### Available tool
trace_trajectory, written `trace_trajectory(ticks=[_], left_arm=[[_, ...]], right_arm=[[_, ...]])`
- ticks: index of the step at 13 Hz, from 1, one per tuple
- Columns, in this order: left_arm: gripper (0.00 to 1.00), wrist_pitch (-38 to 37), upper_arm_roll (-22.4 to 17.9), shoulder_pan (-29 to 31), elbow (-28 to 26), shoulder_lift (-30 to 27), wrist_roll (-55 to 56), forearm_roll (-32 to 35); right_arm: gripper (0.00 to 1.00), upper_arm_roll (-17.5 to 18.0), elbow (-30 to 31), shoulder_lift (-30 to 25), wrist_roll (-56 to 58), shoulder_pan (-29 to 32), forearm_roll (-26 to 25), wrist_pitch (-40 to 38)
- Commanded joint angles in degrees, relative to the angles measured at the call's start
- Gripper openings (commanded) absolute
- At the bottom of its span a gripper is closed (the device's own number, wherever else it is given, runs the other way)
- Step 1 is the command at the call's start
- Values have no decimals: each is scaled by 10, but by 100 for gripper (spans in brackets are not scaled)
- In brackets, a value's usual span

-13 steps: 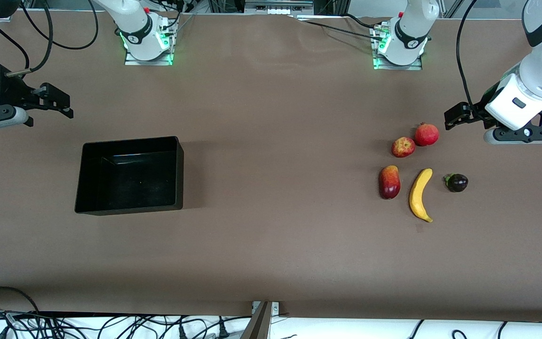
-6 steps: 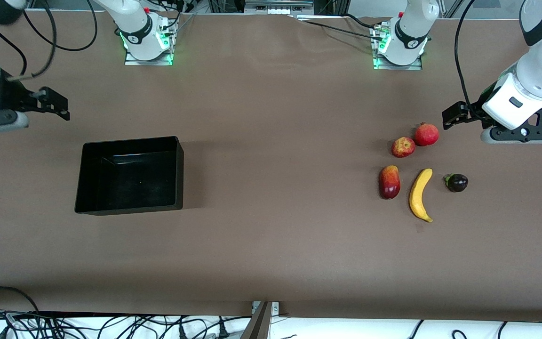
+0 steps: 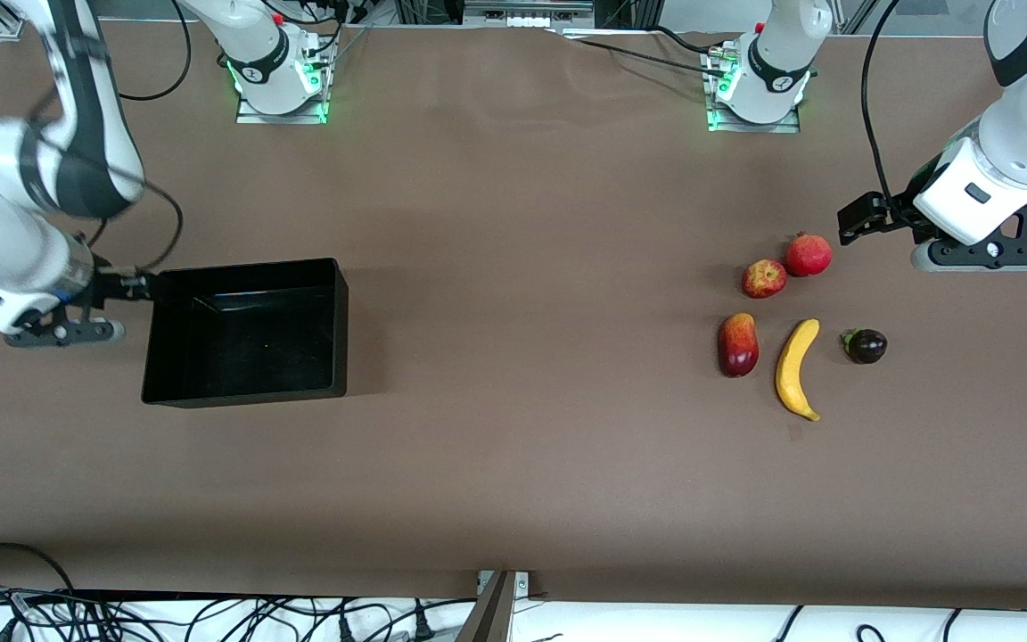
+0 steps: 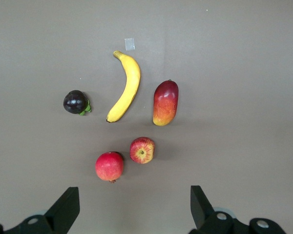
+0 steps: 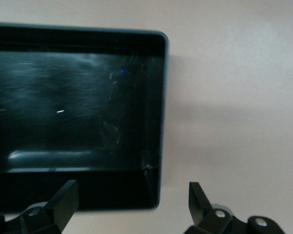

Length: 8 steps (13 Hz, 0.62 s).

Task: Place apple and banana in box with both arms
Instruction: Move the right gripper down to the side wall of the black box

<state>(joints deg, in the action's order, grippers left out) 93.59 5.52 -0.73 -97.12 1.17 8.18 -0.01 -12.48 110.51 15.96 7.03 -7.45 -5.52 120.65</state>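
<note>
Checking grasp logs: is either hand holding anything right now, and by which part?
Nothing is held. The left hand is open over the table beside the fruit; apple and banana lie untouched. The right hand is open at the box edge.

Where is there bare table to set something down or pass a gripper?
Broad bare table lies between the box and the fruit. Crowded: apple, pomegranate, mango, banana, mangosteen, clustered under the left gripper.
</note>
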Motion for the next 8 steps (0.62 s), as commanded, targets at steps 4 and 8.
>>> trace_trajectory(ticks=[4,8], left_arm=[[100,-13,1,1,16,5,-11,-6],[100,-13,0,1,16,5,-11,-7]], right_arm=[[90,-3,37,51,-6,26,28,77],[46,-3,54,54,-3,29,29,88]])
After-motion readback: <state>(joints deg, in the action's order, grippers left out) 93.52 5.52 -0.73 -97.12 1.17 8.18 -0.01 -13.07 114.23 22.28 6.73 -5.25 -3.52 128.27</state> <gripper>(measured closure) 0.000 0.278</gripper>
